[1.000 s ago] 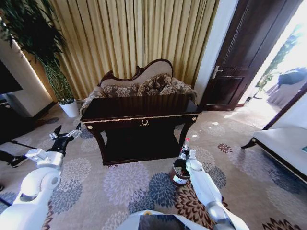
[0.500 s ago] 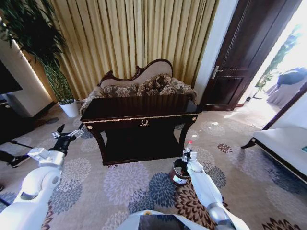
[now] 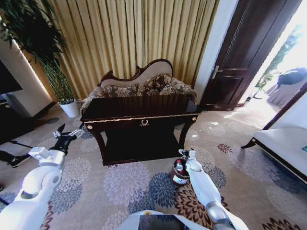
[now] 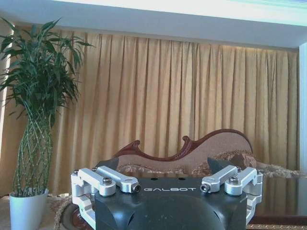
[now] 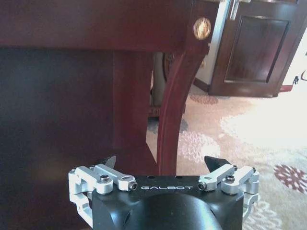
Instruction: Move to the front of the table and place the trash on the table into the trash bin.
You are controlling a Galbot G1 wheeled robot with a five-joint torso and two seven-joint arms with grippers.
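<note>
The trash, a small bottle (image 3: pixel 180 166) with a red label, stands inside the trash bin (image 3: pixel 177 180), a small dark bucket on the carpet by the table's right front leg. My right gripper (image 3: pixel 185 154) hovers just above the bin, open, with nothing between its fingers; in the right wrist view the same gripper (image 5: pixel 160 160) faces the table leg (image 5: pixel 170 120). The table (image 3: pixel 144 109) is dark and glossy with gold trim, straight ahead. My left gripper (image 3: pixel 67 134) is held out open to the table's left, also seen open (image 4: pixel 163 165) facing the curtain.
A carved sofa (image 3: pixel 144 82) stands behind the table against gold curtains. A white plant pot (image 3: pixel 70 109) is at the back left. A dark door (image 3: pixel 240 57) is at the right, with a pale bench (image 3: pixel 283 143) on the right. Patterned carpet lies open in front.
My right gripper let go of the bottle, which dropped from between its fingers down into the bin. The left arm barely moved.
</note>
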